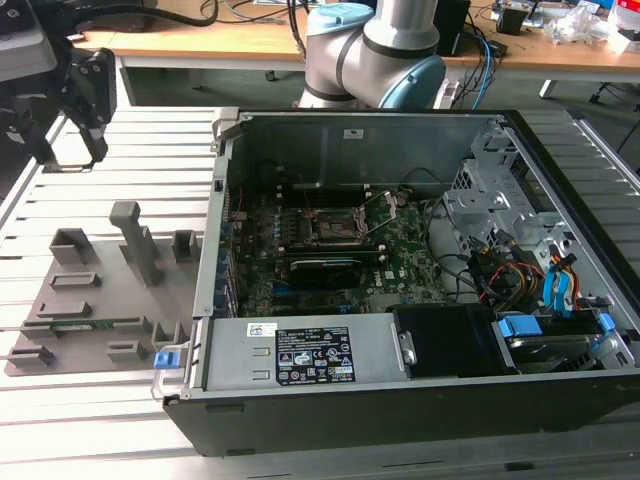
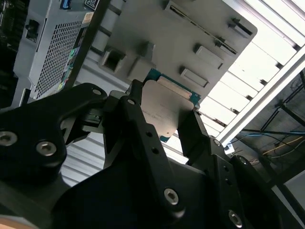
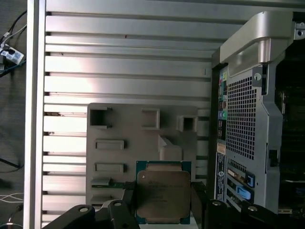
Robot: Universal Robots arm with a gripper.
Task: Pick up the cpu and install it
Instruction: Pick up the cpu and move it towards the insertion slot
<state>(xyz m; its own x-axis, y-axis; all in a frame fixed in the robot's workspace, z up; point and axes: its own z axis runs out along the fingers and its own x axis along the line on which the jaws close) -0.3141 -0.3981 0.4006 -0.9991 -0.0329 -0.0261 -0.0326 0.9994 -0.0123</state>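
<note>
At the far left of the exterior view, the black gripper (image 1: pixel 68 150) hangs in the air above the silver table (image 1: pixel 140 150), which is made of long strips. In the first wrist view its two fingers (image 3: pixel 198 205) press on two sides of the cpu (image 3: pixel 163 196). So the pincer is closed on the chip and holds it up off the table. The cpu lies flat between the fingers, and its shiny grey top faces the first wrist view.

Under the gripper, and a bit to the exterior view's right, a grey tray (image 1: pixel 100 290) with little walls and slots lies on the table. A thin green memory stick (image 1: pixel 75 322) lies in one of its slots.

Next to the tray stands the big open computer case (image 1: pixel 400 410). Inside it is a green board with a square socket (image 1: pixel 335 228) near the middle, well apart from the cpu. A grey power box (image 1: pixel 300 355) sits at the near side. At the right end of the case there are many wires (image 1: pixel 500 275). The robot arm (image 1: pixel 375 50) stands behind the case
</note>
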